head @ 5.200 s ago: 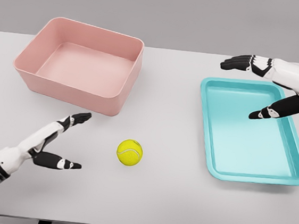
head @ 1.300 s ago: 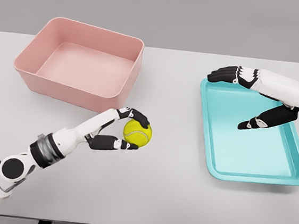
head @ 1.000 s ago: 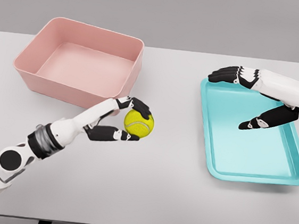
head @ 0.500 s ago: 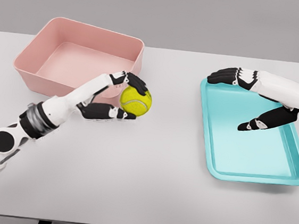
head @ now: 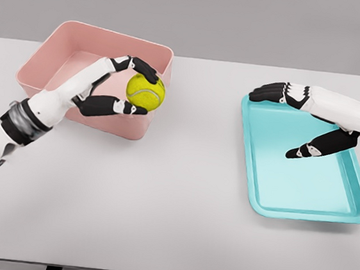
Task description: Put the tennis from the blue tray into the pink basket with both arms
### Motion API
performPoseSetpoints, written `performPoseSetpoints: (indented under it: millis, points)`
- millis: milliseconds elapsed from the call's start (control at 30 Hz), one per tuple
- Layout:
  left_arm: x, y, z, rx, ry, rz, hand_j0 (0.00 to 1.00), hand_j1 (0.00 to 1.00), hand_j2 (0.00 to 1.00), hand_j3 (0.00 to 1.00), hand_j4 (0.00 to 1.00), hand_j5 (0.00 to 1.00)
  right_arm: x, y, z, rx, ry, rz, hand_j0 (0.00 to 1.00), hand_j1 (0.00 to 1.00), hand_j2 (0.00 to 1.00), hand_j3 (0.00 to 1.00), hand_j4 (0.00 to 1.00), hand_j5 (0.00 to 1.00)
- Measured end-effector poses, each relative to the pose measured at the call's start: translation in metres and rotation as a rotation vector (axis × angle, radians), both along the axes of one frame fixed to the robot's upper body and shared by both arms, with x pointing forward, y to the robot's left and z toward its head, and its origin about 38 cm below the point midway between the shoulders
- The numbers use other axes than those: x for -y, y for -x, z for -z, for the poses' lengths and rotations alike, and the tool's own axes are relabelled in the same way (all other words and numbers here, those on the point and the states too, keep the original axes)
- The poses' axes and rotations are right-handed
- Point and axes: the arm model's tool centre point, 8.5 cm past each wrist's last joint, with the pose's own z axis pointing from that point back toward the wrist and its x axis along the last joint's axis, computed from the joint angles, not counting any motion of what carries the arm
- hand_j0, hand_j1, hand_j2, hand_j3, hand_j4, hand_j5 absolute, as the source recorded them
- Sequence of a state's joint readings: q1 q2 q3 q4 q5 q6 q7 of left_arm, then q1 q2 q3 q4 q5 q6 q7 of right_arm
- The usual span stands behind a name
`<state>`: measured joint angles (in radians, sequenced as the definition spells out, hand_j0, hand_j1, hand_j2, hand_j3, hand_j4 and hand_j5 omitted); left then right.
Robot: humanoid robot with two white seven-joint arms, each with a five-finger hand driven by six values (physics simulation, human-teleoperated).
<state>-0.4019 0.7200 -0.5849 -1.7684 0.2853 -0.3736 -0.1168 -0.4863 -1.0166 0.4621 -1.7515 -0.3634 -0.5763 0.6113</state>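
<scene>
On white table (head: 178,212), pink basket (head: 38,72)

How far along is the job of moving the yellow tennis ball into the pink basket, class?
Done: the yellow tennis ball is out of the shallow blue tray, which holds nothing. In hand: the left hand grips the ball between thumb and fingers, raised over the front right corner of the pink plastic basket. The right hand hovers open over the tray. Left: release the ball into the basket.

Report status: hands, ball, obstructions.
Left hand shut on ball, above basket's near right corner. Right hand open over tray, holding nothing. Nothing between ball and basket.
</scene>
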Motion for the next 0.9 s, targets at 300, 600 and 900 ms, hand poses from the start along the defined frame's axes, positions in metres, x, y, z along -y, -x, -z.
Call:
performPoseSetpoints:
  millis: [300, 600, 900]
  points:
    - [-0.02, -0.014, -0.015, -0.009, -0.02, -0.088, 0.52, 0.52, 0.52, 0.52, 0.52, 0.52, 0.001, 0.0, 0.001, -0.003, 0.003, 0.002, 1.0, 1.0, 1.0, 1.0, 1.0, 1.0]
    - [-0.03, -0.03, -0.019, -0.073, -0.062, -0.178, 0.52, 0.52, 0.52, 0.52, 0.52, 0.52, 0.001, 0.001, 0.002, -0.005, 0.002, 0.001, 1.0, 1.0, 1.0, 1.0, 1.0, 1.0]
    - [-0.055, -0.049, -0.005, -0.194, -0.087, -0.302, 0.53, 0.53, 0.53, 0.53, 0.53, 0.53, 0.0, 0.0, 0.002, -0.005, 0.001, 0.001, 1.0, 1.0, 1.0, 1.0, 1.0, 1.0]
